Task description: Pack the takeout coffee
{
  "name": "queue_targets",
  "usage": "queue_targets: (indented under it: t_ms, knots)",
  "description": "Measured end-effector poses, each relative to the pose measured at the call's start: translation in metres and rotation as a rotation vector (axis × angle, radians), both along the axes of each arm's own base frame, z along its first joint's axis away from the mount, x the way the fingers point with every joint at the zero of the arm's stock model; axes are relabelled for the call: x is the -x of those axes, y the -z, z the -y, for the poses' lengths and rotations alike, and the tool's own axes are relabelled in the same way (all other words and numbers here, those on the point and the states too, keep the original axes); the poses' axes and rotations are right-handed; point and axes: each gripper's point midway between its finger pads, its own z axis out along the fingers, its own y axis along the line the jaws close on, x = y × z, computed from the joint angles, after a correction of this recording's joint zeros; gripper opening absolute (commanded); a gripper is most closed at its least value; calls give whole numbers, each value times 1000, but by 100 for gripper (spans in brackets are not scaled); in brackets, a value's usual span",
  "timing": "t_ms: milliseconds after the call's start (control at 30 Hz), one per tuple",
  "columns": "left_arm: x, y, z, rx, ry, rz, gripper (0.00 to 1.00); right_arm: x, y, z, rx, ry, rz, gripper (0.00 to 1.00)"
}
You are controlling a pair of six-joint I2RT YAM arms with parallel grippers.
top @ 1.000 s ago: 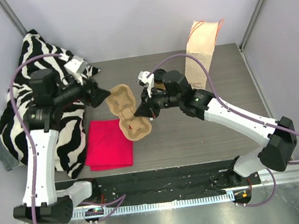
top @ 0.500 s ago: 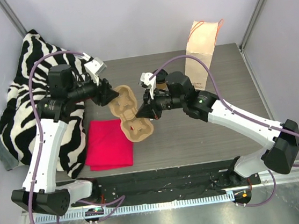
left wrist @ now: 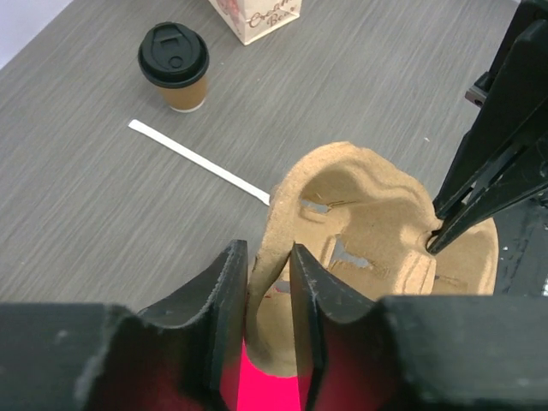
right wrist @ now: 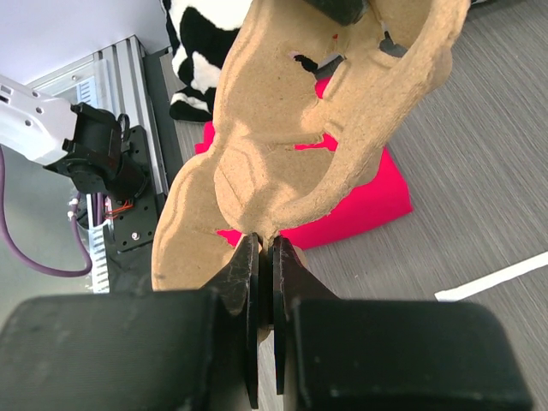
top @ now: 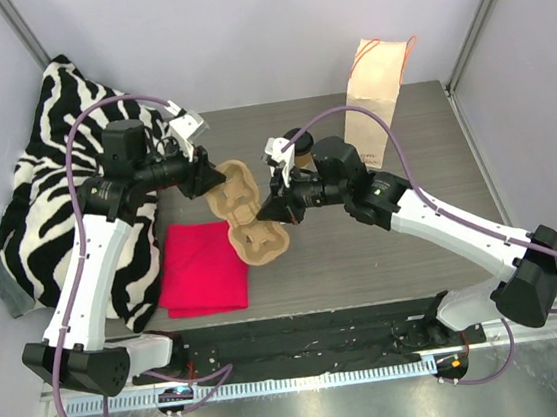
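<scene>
**Tabletop, left to right.**

1. Zebra-striped cloth [top: 42, 210]: heaped at the far left and draped over the table [top: 385, 257] edge. The left arm's lower links rise in front of it.
2. Red cloth [top: 197, 270]: folded flat, near left, just beside the zebra cloth.
3. Left gripper [left wrist: 268, 257]: fingers narrowed to either side of the carrier's left rim. Whether they pinch it cannot be told.
4. Pulp carrier [top: 244, 214]: two cups, tilted, partly over the red cloth's right edge, between both grippers.
5. Right gripper [right wrist: 264, 244]: clamped tight on the carrier's thin right edge.
6. White strip [left wrist: 195, 160]: flat on the table between carrier and cup.
7. Takeout coffee [left wrist: 175, 67]: upright, black lid on, far centre, apart from the carrier. From above, the right wrist covers part of it.
8. Kraft bag [top: 377, 86]: upright with orange handles, far right, near the cup.
</scene>
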Motion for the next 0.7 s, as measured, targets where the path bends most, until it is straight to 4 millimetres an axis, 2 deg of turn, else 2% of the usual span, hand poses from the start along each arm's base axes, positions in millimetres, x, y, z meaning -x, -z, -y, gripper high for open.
queue_targets:
  t_ms: [33,67,133,167,233,267,367,433,467,500,633,700]
  knots:
    - [0,0,0,1,2,-2,21,0,-1,1,-1,1,2,14]
    - [1,1,1,2,7,-4,14,0,-2,1,-3,4,5,23]
    - [2,0,2,6,14,-6,7,0,-3,3,-3,11,11,30]
    - [3,0,3,5,17,-6,2,-2,-3,4,2,20,21,41]
    - [3,1,3,6,16,-12,0,-6,-4,7,11,38,36,52]
    - [3,1,3,7,15,-14,0,-7,-4,8,15,44,42,62]
    - [2,2,3,9,12,-21,0,-16,-8,18,37,64,60,72]
    - [2,2,4,12,11,-25,0,-26,-17,30,37,79,60,77]
    - [2,1,4,16,8,-27,0,-40,-29,44,26,104,57,81]
    - [2,1,4,18,7,-29,0,-55,-40,55,14,139,62,81]
    - [2,1,6,29,8,-39,0,-145,-108,130,-6,358,159,84]
    - [3,2,7,37,9,-52,0,-181,-133,160,34,437,250,84]
